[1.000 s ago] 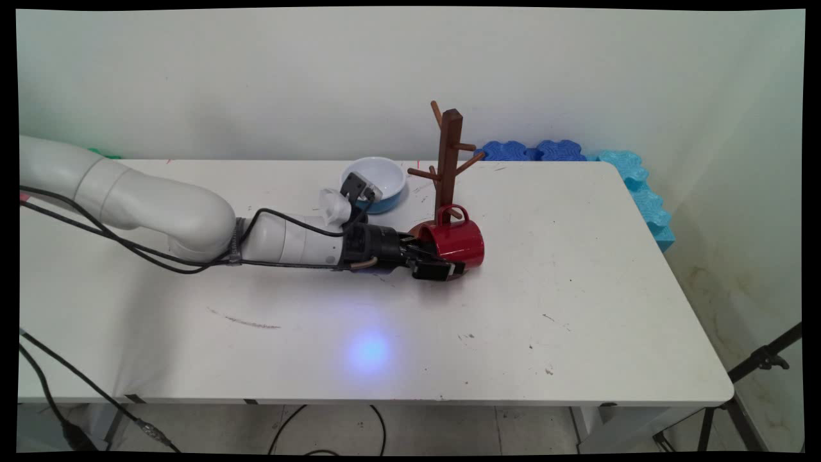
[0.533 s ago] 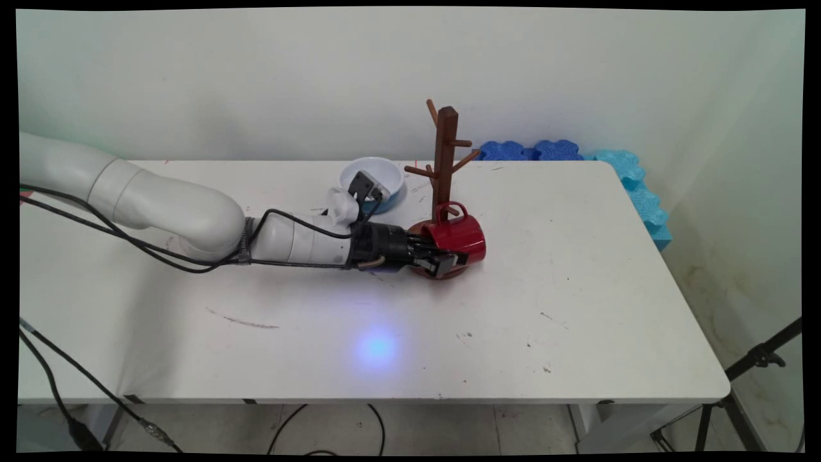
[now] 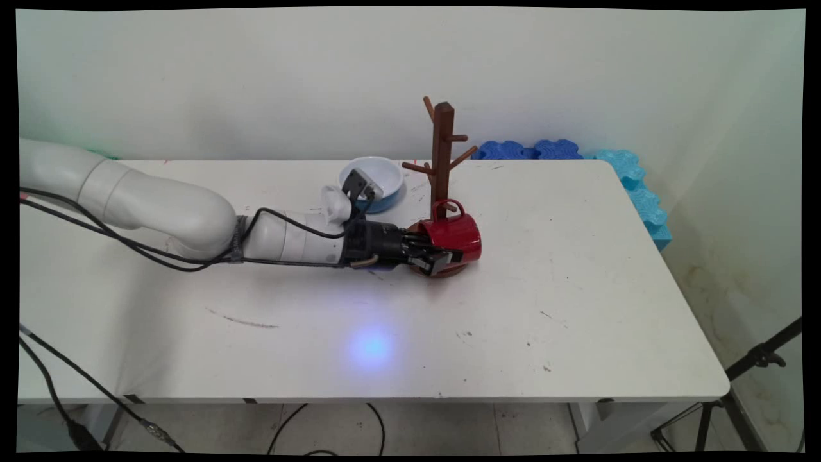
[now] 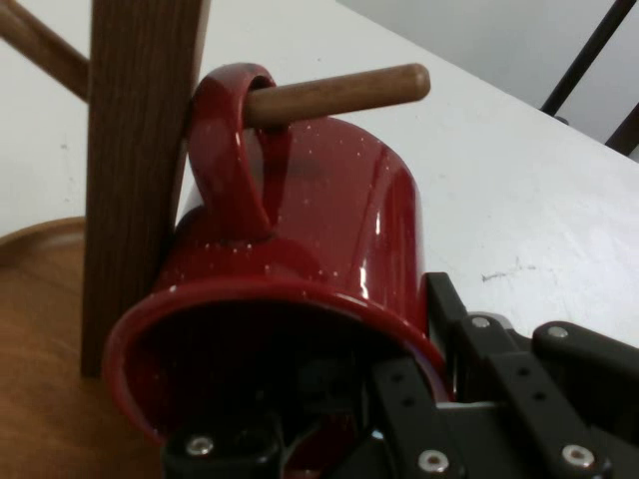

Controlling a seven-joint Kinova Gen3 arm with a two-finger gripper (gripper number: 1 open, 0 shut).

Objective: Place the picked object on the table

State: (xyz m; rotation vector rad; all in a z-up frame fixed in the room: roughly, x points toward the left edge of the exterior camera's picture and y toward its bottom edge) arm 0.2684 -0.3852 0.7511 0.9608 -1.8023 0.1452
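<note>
One red mug (image 3: 452,234) lies on its side low over the white table (image 3: 577,289), gripped at its rim by the black gripper (image 3: 442,258), one finger inside the mouth and the other outside its wall. In the hand view the mug's (image 4: 300,259) handle is threaded on a low peg (image 4: 339,95) of the wooden mug tree (image 3: 441,160), right against the post; the mug's inside is dark and unreadable. Beyond the wrist stands a blue bowl (image 3: 375,179), partly hidden by the hand camera. Blue foam pieces (image 3: 532,151) line the wall.
</note>
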